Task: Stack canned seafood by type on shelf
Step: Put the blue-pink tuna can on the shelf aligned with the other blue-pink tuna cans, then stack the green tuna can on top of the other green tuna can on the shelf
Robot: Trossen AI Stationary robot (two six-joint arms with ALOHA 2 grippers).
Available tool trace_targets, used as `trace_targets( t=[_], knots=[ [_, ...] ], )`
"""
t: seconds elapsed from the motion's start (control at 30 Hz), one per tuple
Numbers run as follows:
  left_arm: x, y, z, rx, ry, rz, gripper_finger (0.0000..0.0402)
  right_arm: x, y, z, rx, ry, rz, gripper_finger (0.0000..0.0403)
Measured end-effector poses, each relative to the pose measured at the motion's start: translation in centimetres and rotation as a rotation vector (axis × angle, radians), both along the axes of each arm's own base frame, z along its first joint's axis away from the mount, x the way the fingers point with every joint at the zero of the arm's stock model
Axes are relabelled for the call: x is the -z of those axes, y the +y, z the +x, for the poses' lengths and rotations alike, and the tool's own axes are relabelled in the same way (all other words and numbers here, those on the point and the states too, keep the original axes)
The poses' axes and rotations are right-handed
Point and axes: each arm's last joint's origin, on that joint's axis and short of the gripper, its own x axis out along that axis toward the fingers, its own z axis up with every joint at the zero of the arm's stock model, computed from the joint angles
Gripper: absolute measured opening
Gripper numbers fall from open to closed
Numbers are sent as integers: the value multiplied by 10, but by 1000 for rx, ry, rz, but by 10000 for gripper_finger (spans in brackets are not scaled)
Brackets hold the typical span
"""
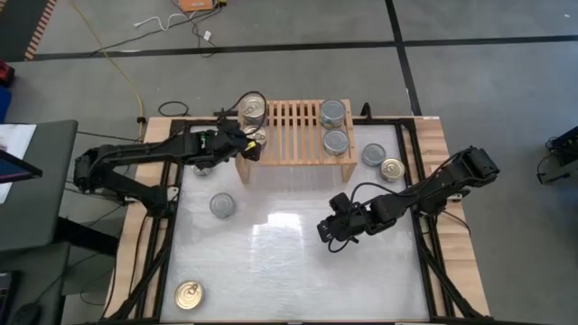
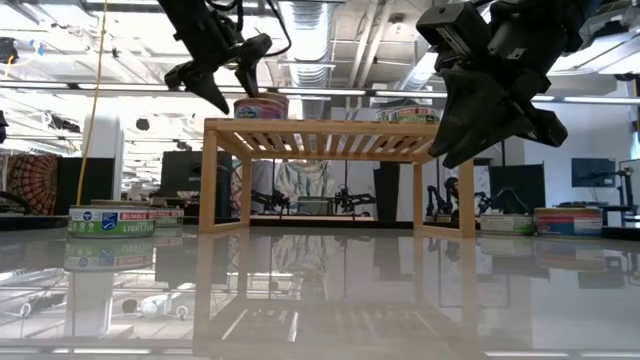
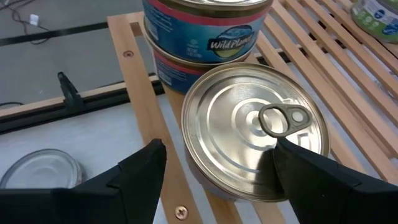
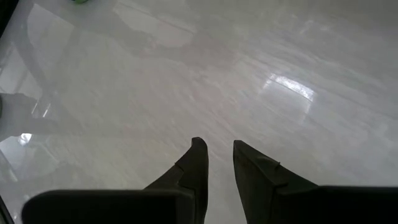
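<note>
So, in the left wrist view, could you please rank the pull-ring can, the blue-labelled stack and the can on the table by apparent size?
1. Pull-ring can, but it lies nearest the camera.
2. Blue-labelled stack, partly cut off by the frame.
3. Can on the table, partly hidden by a finger.

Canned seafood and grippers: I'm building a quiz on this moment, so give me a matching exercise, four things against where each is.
Things:
1. left gripper
2. right gripper
3. gold pull-ring can
4. two silver-topped cans

Places:
A. near front left corner of the table
B. right end of the wooden shelf
C. open around a pull-ring can at the shelf's left end
D. over bare table, holding nothing

Pairs: 1-C, 2-D, 3-A, 4-B
</note>
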Motion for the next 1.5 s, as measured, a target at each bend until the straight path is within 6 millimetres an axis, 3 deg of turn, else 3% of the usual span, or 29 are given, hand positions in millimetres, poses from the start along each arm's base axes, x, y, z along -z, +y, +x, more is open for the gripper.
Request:
trace_targets(
  t=[0.27, 0.8, 1.2, 1.5],
  knots=[
    [0, 9, -3, -32, 8, 8, 283, 0, 3, -1, -7, -1, 3, 102],
    [1, 7, 0, 48, -3, -47, 283, 0, 3, -1, -6, -2, 5, 102],
    [-17, -2, -16, 93, -55, -20, 283, 0, 4, -1, -5, -4, 7, 102],
    [-19, -6, -19, 116, -51, -24, 283, 0, 4, -1, -5, -3, 6, 102]
  ],
)
